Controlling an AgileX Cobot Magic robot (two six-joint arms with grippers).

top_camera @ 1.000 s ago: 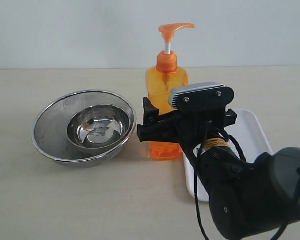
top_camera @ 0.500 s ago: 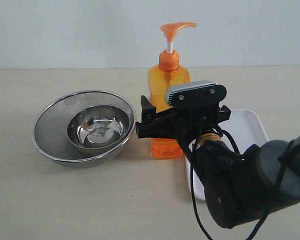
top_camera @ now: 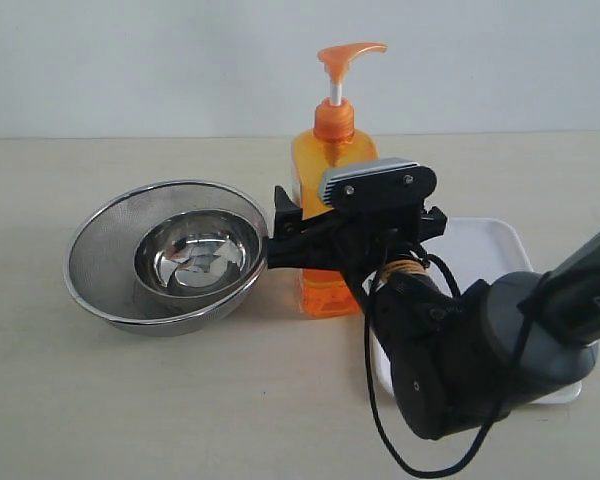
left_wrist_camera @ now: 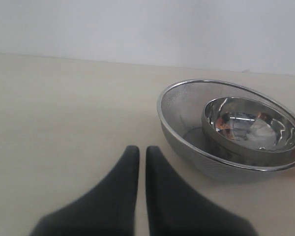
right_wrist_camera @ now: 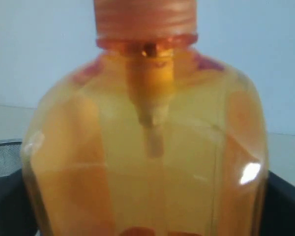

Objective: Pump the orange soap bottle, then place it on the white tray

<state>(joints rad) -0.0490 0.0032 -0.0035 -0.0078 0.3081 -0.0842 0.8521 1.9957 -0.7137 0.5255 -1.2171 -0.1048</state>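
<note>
Exterior view: the orange soap bottle stands upright on the table, with the white tray at its 4 o'clock and a mesh bowl at 9. The right gripper spans its body, jaws wide and not yet closed on the flat sides. The bottle needs a sound hold, because the smooth, liquid-filled plastic is likely heavy and slippery.

Left wrist view: only here does the left gripper show, its jaws nearly together and empty.

Right wrist view: here too the fingers show flanking the body.

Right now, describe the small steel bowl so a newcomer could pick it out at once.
On the beige table, in the exterior view, look left of the orange soap bottle to the mesh strainer. The bowl sits nested inside it: smaller, solid and mirror-polished, where the strainer is dull mesh.
</note>
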